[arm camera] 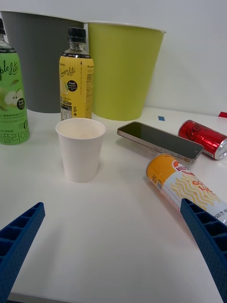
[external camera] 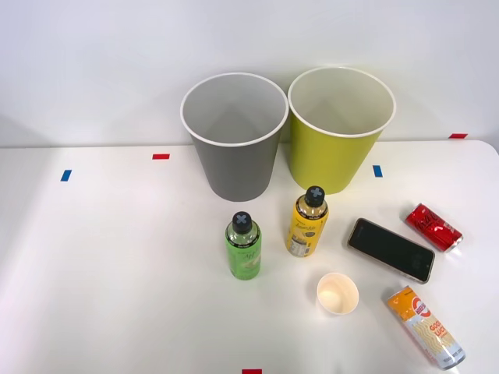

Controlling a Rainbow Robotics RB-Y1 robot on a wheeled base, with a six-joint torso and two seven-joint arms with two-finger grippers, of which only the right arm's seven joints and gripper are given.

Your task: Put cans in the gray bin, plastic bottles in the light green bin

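Cans: we count two, and both lie on their sides on the white table [external camera: 117,273].
Orange-yellow can [external camera: 426,327]: it lies at the table's right front. Its orange end points back toward the paper cup [external camera: 337,294] and its white end points to the front right corner.
Red can [external camera: 433,227]: it lies further back on the right, just past the phone [external camera: 391,248]. It runs slantwise, with its silver end toward the right edge.
Bottles: we count two. Both stand straight up with black caps on top.
Green bottle [external camera: 244,246]: it stands in front of the gray bin [external camera: 234,134].
Yellow bottle [external camera: 307,222]: it stands in front of the light green bin [external camera: 341,128].
Bins: we count two. They stand side by side at the back, mouths up, gray on the left.
Right gripper [arm camera: 113,246]: we see it low over the table, looking toward the bins. Its two blue fingers [arm camera: 208,241] are spread wide and hold nothing. The orange-yellow can lies just beside one finger.
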